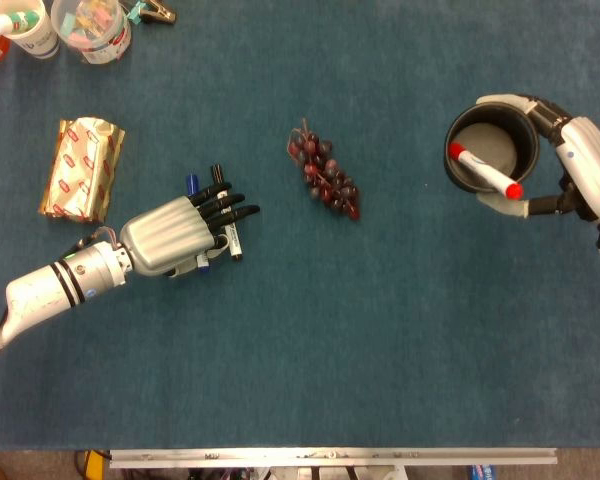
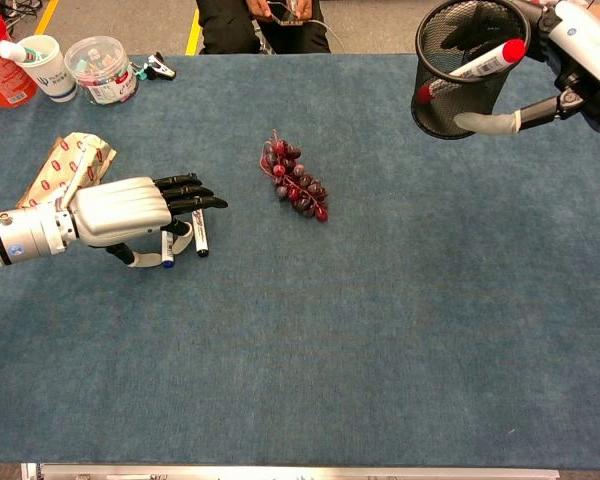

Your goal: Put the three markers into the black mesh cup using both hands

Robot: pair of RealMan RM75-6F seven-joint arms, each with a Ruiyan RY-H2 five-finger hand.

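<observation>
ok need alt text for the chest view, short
The right hand holds a black mesh cup with a red marker leaning in it at the table's far right. At left, the left hand hovers over two markers lying on the blue table; a grape bunch lies mid-table.

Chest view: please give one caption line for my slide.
Left robot hand hovers over two markers on blue cloth; right robot hand holds the black mesh cup containing a red-capped marker.

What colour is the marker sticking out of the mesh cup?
The marker is white with red ends, clearest in the chest view.
</observation>
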